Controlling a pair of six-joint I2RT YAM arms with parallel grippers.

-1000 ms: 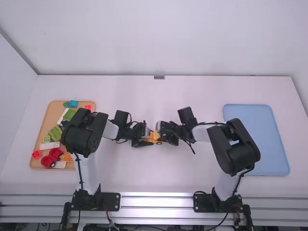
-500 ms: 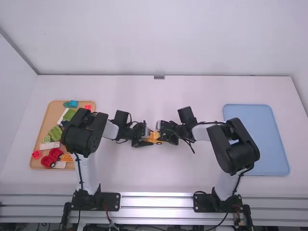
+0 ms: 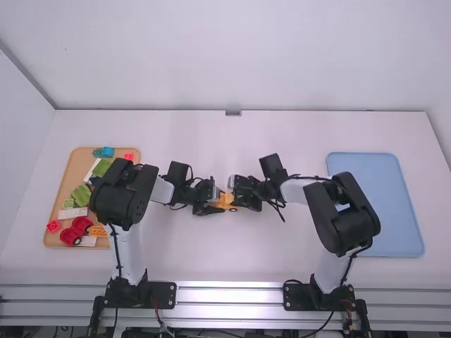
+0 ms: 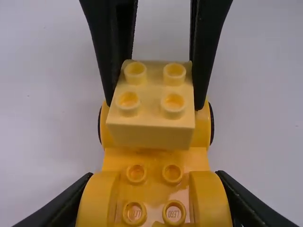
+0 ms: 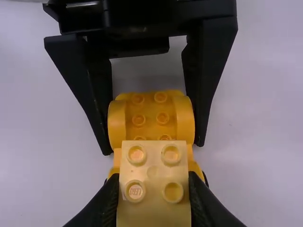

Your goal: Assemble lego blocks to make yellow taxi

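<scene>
Midway between the tabletop's [image 3: 232, 253] side edges, the left gripper [image 3: 217, 202] pinches one yellow car base [image 4: 154, 189], the right gripper [image 3: 236, 193] one four-stud block [image 4: 151, 135].

in the high view we see a plain white back wall [image 3: 232, 56] filling the top of the frame, and a pale side wall [image 3: 20, 148] at the left. a grey strip [image 3: 27, 76] slants down from the upper left to the corner of our white table [image 3: 232, 137]. at the middle of the table's far edge sits a small grey bracket [image 3: 233, 113]. ridged metal rails [image 3: 229, 294] cross the bottom of the frame, catching soft, pale light.
</scene>
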